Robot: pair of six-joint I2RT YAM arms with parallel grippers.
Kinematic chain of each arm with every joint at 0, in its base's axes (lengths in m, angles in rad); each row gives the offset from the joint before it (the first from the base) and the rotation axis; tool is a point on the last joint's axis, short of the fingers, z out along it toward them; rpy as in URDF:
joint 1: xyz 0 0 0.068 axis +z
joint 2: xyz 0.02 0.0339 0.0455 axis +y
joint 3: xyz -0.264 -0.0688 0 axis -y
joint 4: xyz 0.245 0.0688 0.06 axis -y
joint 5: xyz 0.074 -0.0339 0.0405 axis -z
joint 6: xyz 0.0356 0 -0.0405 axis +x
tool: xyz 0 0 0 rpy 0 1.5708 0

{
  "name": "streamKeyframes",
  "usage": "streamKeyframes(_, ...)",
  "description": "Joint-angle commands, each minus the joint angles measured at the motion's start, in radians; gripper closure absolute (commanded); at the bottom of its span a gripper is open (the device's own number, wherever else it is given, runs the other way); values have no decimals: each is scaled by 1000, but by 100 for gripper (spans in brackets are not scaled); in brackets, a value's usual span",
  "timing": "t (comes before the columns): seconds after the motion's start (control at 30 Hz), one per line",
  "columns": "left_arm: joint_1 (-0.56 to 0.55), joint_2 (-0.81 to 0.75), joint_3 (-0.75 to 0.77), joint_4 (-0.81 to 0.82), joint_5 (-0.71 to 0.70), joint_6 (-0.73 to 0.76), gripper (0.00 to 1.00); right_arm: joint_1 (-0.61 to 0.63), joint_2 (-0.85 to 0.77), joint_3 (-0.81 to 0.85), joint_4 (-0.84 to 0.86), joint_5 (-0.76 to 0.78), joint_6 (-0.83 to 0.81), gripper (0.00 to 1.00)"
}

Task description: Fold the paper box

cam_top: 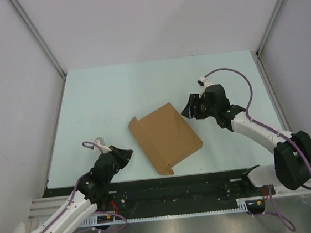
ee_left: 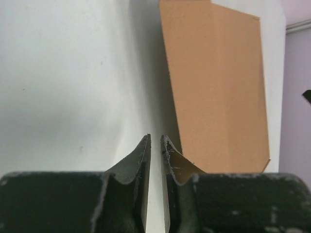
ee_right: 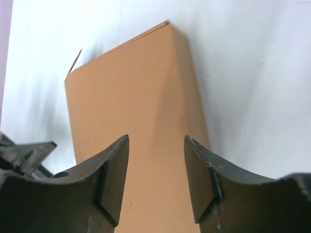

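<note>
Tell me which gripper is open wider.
The right gripper: its fingers stand well apart facing the paper box, while the left gripper shows only a slit.

We see bright, even light from above; top view sharp. Soft grey shadow on bench beside paper box. Left claw near lens, slightly soft.

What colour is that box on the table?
Plain brown paper box, unmarked; clearest in the right wrist view.
</note>
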Motion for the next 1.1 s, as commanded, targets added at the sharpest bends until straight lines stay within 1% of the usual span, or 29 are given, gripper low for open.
streamKeyframes(0.0,5,75,-36,31,35,-43,82,-25,23,30,-50,42,-34,50)
streamKeyframes(0.03,5,111,-46,63,45,-48,83,-17,32,30,-53,45,-40,54)
streamKeyframes(0.13,5,159,-50,97,60,-49,83,15,73,30,-62,76,-67,60)
streamKeyframes(0.4,5,144,-68,114,63,-48,84,21,146,21,-67,113,-94,60)
streamKeyframes(0.87,5,161,-68,131,62,-46,83,1,248,9,-121,196,-89,66)
streamKeyframes(1.07,5,159,-68,126,52,-42,83,-43,273,-59,-90,211,-54,66)
